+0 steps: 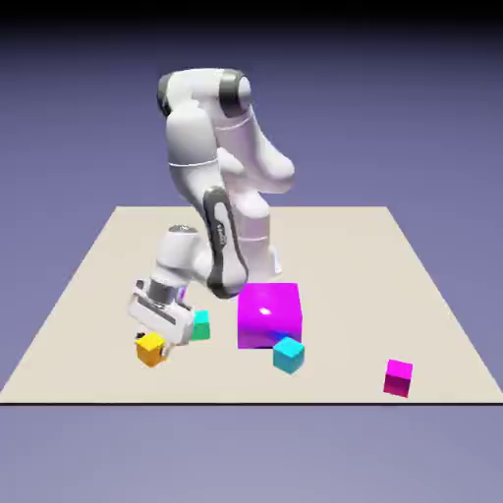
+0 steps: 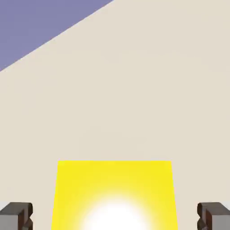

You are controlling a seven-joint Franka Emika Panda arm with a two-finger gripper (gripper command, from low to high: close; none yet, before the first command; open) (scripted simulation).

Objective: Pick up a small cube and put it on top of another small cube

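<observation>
A small yellow cube [image 2: 114, 193] fills the lower middle of the hand view, resting on the beige table [image 2: 134, 90]. My gripper [image 2: 114, 218] straddles it. Each grey fingertip [image 2: 15, 216] stands off the cube's side with a clear gap, so the jaws are open and not touching it. In the exterior view the same cube [image 1: 150, 350] looks orange-yellow and sits at the front left of the table, with the gripper [image 1: 157, 337] lowered over it and tilted. A small teal cube [image 1: 201, 325] lies just right of the hand.
A large magenta block [image 1: 268, 314] stands in the middle of the table [image 1: 413, 295]. A small cyan cube [image 1: 289, 354] sits at its front right corner. A small magenta cube [image 1: 398, 377] lies near the front right edge.
</observation>
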